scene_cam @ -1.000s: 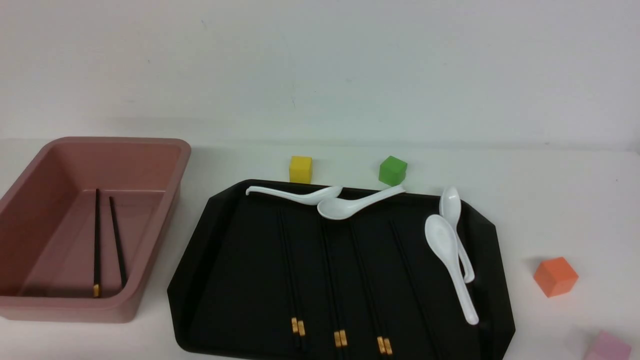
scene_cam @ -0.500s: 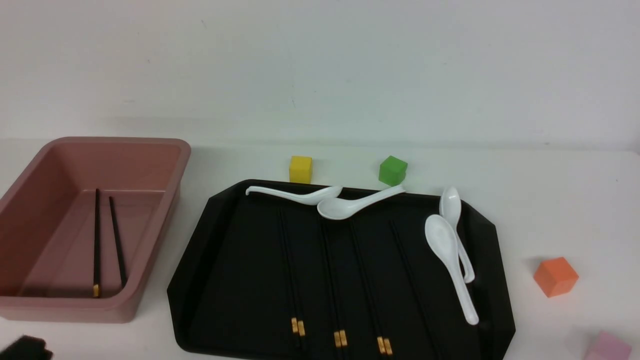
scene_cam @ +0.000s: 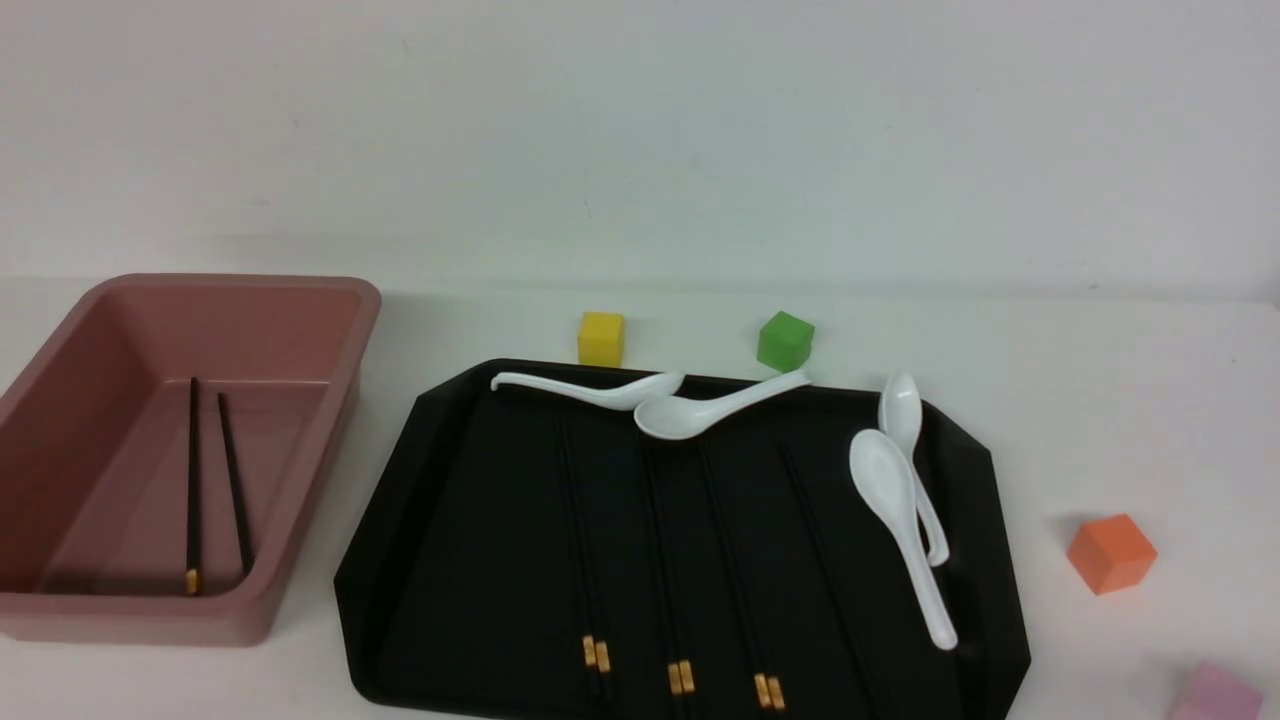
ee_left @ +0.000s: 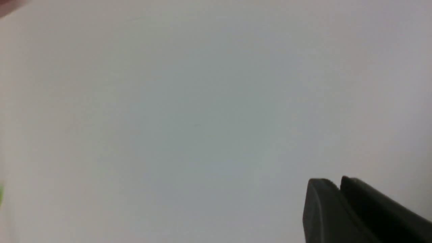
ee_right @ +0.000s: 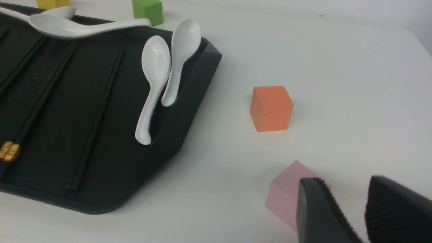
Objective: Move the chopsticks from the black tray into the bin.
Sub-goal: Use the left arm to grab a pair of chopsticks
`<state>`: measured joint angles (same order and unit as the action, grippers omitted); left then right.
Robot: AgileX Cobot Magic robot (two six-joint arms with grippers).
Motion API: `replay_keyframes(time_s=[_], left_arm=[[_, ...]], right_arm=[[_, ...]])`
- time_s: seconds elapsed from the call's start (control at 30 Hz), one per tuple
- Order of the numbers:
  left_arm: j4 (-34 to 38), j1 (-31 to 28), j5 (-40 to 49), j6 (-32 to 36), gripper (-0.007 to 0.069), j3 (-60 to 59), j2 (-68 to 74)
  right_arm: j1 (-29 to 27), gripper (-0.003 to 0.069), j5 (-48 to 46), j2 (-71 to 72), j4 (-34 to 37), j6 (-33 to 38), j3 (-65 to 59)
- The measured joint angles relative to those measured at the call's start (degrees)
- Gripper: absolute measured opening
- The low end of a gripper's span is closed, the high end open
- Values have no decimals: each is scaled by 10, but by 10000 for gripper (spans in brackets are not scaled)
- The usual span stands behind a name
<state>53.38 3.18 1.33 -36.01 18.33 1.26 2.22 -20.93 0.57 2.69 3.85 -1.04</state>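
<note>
One pair of chopsticks (scene_cam: 193,480) lay in the bin (scene_cam: 345,290); I saw three pairs and a single one left on the black tray (scene_cam: 470,560). Left gripper (ee_left: 337,180) pinched together, right gripper (ee_right: 347,184) parted, both empty.

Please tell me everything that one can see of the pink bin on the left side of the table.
The bin is a deep rectangular tub, of matte dusty-pink plastic as it looks, with rounded corners and a thick rim. It stands upright and open on the white table, on the robot's left, apart from the black tray. Two black chopsticks lie on its floor, nearly parallel; one shows a gold band at its near end. Nothing else is seen inside it.
</note>
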Motion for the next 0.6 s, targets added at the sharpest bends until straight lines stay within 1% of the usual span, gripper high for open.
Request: replay_keyframes(time_s=[0.07,0.1,0.17,0.2,0.23,0.33,0.37,0.43,0.47,0.53,0.57,0.6], left_arm=[[-30,0,44,63,34,54,40],[-48,0,89,101,15,87,64],[-70,0,168,147,-13,126,118],[-87,0,235,165,-13,152,158],[-92,0,258,173,-13,160,173],[-146,0,437,192,-13,219,304],[-156,0,478,194,-13,225,330],[-190,0,573,196,-13,256,428],[-199,0,598,198,-13,266,471],[-207,1,625,202,-13,279,513],[-214,8,645,214,-13,299,593],[-215,15,649,217,-13,308,622]], right_arm=[[0,240,0,0,0,0,0],[0,240,0,0,0,0,0],[0,240,0,0,0,0,0],[0,240,0,0,0,0,0],[0,240,0,0,0,0,0],[0,240,0,0,0,0,0],[0,240,0,0,0,0,0],[0,240,0,0,0,0,0],[0,240,0,0,0,0,0],[0,240,0,0,0,0,0],[0,240,0,0,0,0,0],[0,240,0,0,0,0,0]])
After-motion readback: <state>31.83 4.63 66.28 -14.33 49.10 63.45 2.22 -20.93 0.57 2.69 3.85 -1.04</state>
